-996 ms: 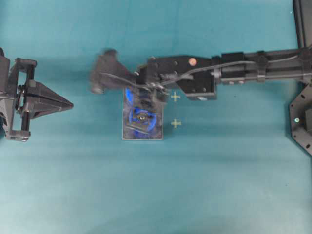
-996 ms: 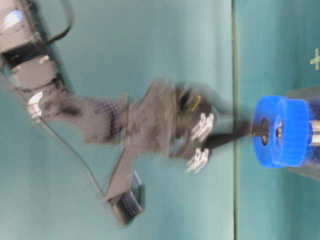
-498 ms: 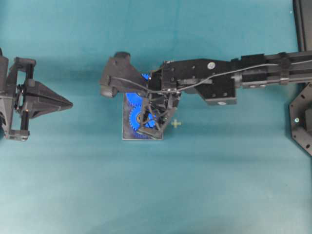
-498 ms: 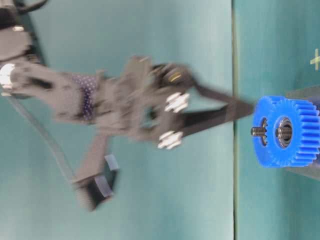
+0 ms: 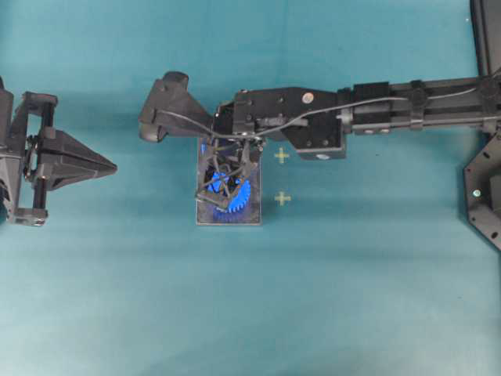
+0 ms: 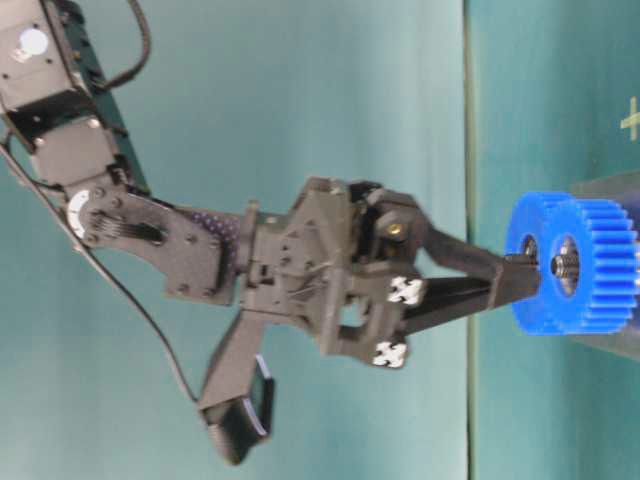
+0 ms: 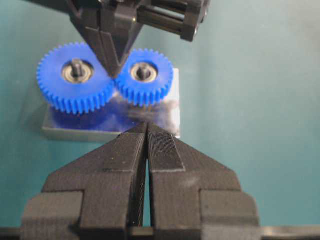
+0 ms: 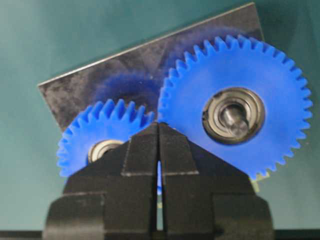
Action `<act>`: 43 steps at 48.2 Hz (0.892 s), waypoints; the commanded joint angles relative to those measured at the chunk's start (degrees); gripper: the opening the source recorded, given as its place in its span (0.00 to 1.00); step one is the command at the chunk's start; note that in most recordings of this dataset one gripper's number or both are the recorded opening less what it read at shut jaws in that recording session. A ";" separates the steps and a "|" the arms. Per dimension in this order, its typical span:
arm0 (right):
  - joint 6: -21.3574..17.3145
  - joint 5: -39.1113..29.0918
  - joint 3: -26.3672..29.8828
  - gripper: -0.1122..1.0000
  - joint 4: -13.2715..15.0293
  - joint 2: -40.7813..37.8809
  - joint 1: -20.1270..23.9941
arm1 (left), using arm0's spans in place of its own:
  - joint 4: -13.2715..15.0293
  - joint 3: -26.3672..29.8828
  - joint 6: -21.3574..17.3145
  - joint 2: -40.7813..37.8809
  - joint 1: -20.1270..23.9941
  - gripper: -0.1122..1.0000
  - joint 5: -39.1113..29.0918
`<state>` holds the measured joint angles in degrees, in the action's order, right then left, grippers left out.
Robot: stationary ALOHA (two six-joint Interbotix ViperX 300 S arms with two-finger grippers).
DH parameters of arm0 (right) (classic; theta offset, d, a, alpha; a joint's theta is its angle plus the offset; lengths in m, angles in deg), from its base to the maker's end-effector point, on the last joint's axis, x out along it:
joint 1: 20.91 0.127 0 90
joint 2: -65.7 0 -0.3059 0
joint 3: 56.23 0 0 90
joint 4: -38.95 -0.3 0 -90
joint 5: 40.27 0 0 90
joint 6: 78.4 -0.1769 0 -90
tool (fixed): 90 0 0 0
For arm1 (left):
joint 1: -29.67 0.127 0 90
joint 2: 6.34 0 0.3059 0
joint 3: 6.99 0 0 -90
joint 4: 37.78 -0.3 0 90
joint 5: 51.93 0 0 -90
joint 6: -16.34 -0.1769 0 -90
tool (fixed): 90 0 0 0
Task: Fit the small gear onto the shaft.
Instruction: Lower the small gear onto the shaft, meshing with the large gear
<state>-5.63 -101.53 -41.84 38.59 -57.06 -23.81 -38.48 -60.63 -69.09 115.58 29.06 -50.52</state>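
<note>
The small gear (image 7: 145, 76) sits on the shaft (image 7: 143, 71), meshed with the larger blue gear (image 7: 69, 82), on the grey plate (image 7: 170, 112). In the right wrist view the small gear (image 8: 85, 142) is at the lower left, partly hidden by my fingers. My right gripper (image 8: 158, 125) is shut and empty, and its tips point down at the spot where the two gears meet (image 7: 114, 70). It hangs over the plate (image 5: 228, 219) in the overhead view (image 5: 221, 178). My left gripper (image 7: 147, 125) is shut and empty, well left of the plate (image 5: 109, 166).
The larger gear (image 8: 235, 110) stands on its own shaft at the plate's far end. Two yellow cross marks (image 5: 282, 177) lie on the teal table just right of the plate. A dark frame (image 5: 485, 196) stands at the right edge.
My right gripper swung right, then back left over the plate. Its shut tips came down from off the gears to rest against them. The left arm has not moved.
</note>
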 commanded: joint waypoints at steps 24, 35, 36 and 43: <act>-2.64 -3.34 -4.83 0.10 -1.23 10.20 3.60 | -0.09 0.53 0.09 0.00 0.09 0.10 0.62; -1.23 -0.88 0.18 0.10 -0.35 6.06 0.97 | -0.09 0.53 0.09 0.00 0.09 0.10 0.53; -0.97 -0.70 0.70 0.10 -0.35 5.54 0.88 | -0.09 0.53 0.09 0.00 0.09 0.10 0.53; 0.53 -0.53 3.69 0.10 -0.35 1.05 0.44 | -0.09 0.62 0.09 0.00 0.09 0.10 0.53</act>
<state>-5.98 -102.24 -40.44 38.33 -55.92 -23.45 -38.39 -60.72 -69.09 115.58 29.06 -50.43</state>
